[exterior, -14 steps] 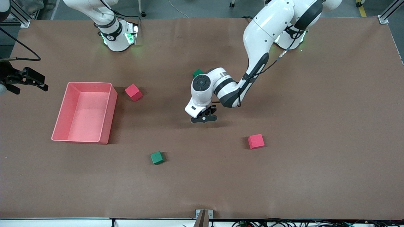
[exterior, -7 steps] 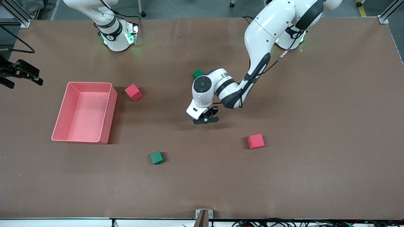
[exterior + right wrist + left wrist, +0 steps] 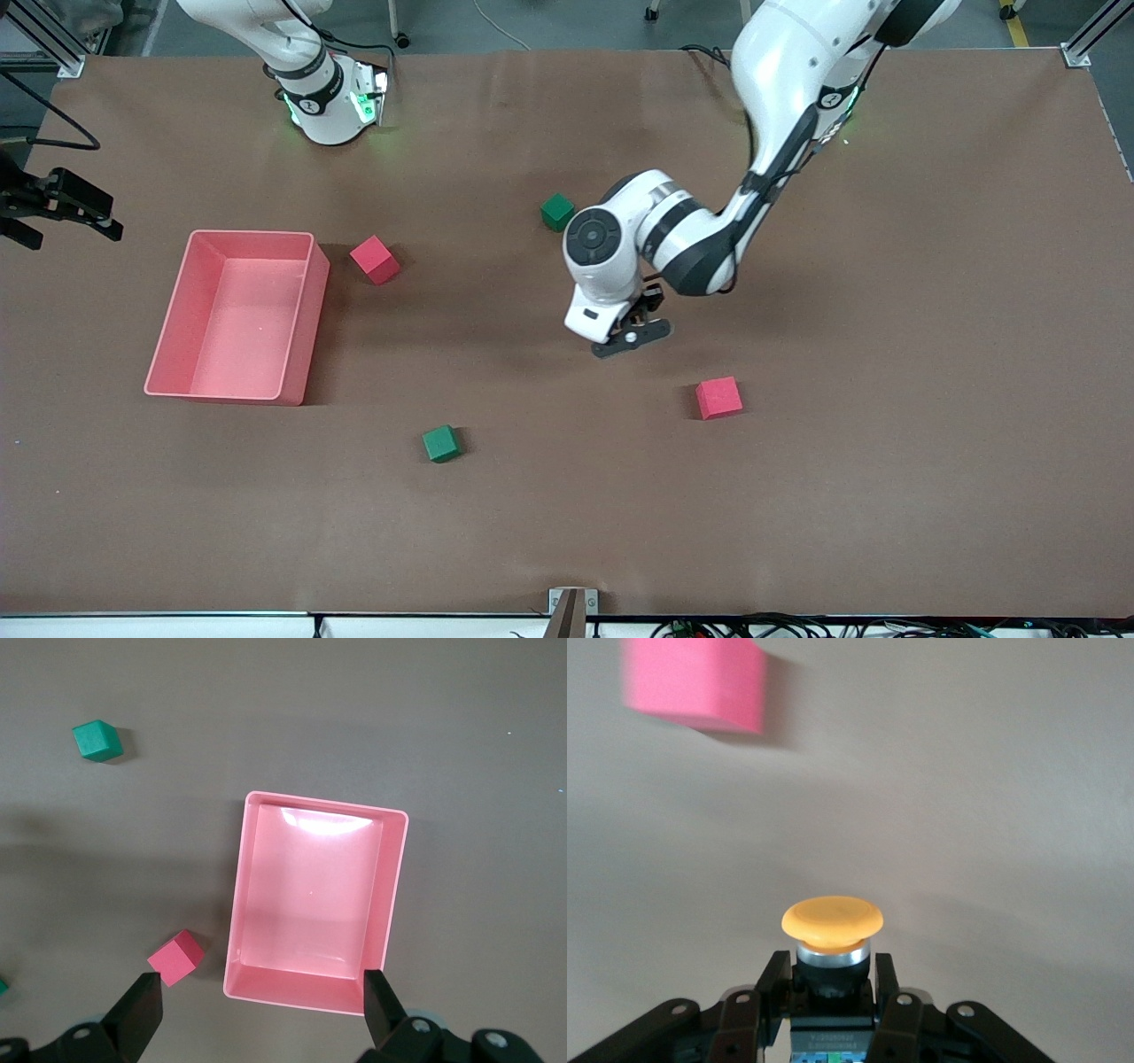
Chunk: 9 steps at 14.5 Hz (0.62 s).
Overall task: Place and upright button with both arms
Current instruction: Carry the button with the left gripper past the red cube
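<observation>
Your left end effector is clamped on the tiny orange-capped, dark-bodied push-button, up in the air over the brown counter near the pink-red foam cube. Your right end effector hangs released high above the pink plastic bin, arm just waiting.

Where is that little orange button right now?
The button is clamped in the left hand, held over bare table mid-table, with the red cube closest.
</observation>
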Each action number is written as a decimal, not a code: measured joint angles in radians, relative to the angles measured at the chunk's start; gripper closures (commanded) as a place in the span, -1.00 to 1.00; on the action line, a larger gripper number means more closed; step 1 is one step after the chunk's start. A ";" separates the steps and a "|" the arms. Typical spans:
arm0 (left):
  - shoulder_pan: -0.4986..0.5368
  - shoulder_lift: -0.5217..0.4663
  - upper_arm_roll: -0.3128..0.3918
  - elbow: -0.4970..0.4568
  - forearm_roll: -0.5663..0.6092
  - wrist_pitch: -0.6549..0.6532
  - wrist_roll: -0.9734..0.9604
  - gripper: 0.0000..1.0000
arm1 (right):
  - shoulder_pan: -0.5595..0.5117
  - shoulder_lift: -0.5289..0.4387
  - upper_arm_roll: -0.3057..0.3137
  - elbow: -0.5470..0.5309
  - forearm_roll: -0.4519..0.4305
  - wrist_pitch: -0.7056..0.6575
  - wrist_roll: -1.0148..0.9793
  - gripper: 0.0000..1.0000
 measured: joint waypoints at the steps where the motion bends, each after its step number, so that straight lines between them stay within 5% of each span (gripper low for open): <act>1: 0.025 -0.043 -0.001 -0.031 0.000 -0.008 -0.002 0.99 | 0.000 0.000 0.002 0.000 0.000 0.002 0.000 -1.00; 9: 0.318 -0.353 -0.012 -0.285 -0.057 -0.013 0.213 0.99 | 0.015 0.001 0.005 0.000 0.000 0.004 0.000 -1.00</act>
